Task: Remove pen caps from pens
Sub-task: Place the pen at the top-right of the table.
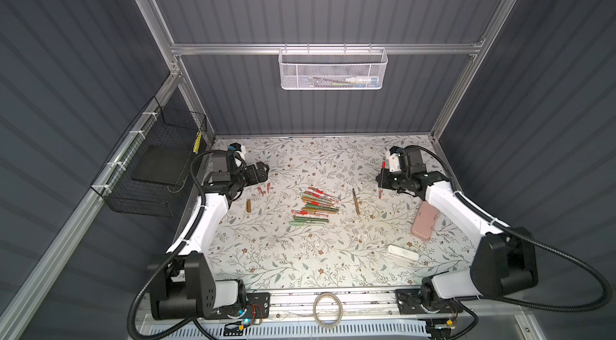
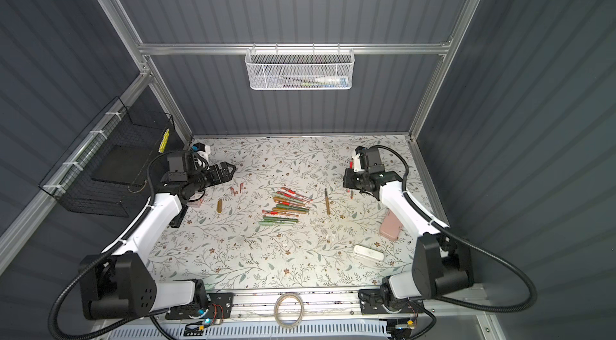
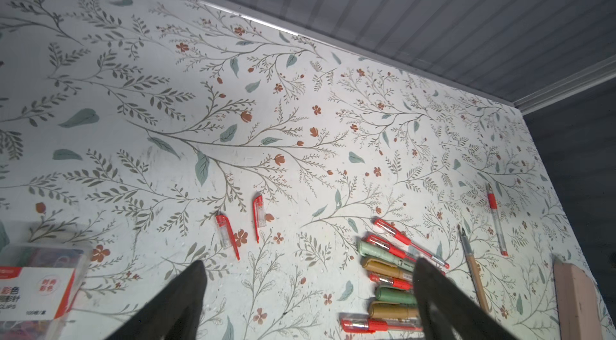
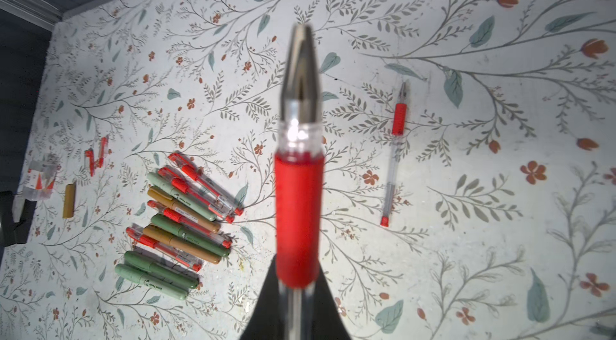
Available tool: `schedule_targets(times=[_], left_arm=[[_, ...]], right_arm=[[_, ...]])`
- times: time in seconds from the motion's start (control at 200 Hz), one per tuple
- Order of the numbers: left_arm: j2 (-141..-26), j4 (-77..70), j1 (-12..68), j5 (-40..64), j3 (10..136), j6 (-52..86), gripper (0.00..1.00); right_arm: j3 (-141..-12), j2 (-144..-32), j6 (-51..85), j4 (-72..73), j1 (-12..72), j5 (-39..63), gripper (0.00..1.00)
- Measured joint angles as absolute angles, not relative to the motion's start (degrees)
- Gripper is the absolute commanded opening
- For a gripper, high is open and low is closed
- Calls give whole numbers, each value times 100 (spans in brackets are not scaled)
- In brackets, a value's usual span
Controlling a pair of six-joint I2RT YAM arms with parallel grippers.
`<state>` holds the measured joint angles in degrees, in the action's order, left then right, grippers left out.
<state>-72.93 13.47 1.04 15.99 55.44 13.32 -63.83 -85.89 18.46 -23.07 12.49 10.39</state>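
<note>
A heap of capped pens (image 1: 313,206) lies mid-table, seen in both top views (image 2: 286,206): clear ones with red caps, and olive, pale-green and mustard ones. My left gripper (image 1: 265,168) hovers open and empty at the back left (image 3: 309,261). Two red-clipped clear pen caps (image 3: 226,235) (image 3: 258,218) lie on the cloth just ahead of its fingers. My right gripper (image 1: 383,177) at the back right is shut on an uncapped clear pen with a red grip (image 4: 297,215), tip pointing away. Another uncapped clear pen (image 4: 395,155) and an uncapped brown pen (image 1: 356,201) lie on the table. A mustard cap (image 1: 248,205) lies at the left.
A pink case (image 1: 422,221) and a white case (image 1: 402,252) lie at the right. A clear box of clips (image 3: 36,288) sits by the left arm. A black wire basket (image 1: 156,168) hangs on the left wall, a white mesh basket (image 1: 333,69) on the back rail. A tape roll (image 1: 328,310) rests at the front edge.
</note>
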Motion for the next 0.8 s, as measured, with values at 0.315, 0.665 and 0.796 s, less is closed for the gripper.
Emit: schedule_targets(times=[0.315,0.665,0.796], left_arm=[[-6785,1046,-517,2211,5275,1004,100],[-6775,915,-768,2554,5070,1120,100],[-6744,888,-812,2558,5070,1120,100]], right_arm=[[-7170,-9904,1356,-2635,565,777,0],[-7524,-11000,1017,-2762,360,794,0],[-7697,-11179,1004,-2799,281,829,1]])
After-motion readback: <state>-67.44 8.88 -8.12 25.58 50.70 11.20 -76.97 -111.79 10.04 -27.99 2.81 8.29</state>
